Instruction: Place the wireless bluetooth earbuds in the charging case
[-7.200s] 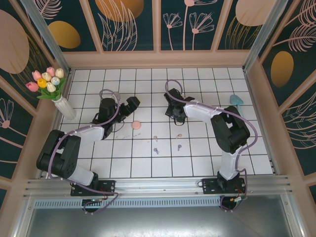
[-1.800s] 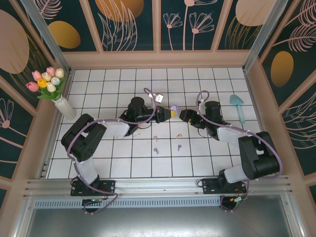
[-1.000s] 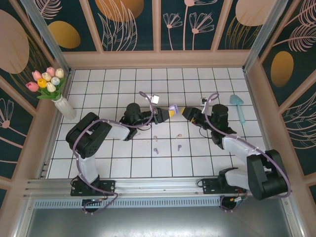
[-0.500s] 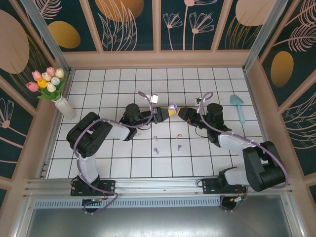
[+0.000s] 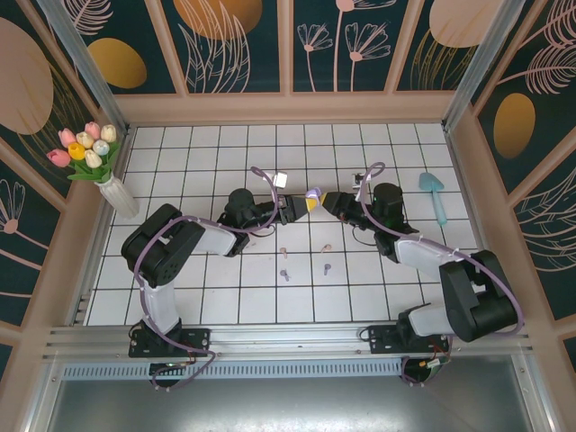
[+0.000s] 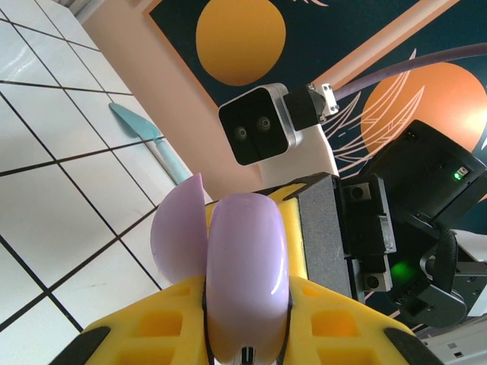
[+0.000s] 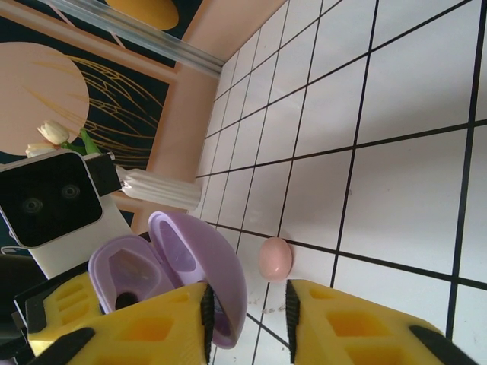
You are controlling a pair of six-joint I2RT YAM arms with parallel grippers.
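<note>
L hand (image 5: 297, 205) clamped shut on purple charging case (image 5: 313, 198), held above tabletop (image 5: 225, 297), lid open. Earbuds (image 5: 285, 274) lie loose on tiles nearside of case. R hand (image 5: 331, 202) part-open astride its lid, not yet gripping. Off-centre squeeze could twist case out or snap lid shut.

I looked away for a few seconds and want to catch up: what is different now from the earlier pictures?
The left gripper swung right and took hold of the purple case at mid-table. The right gripper rose and is narrowing around its lid. The four earbuds stayed on the tiles.
</note>
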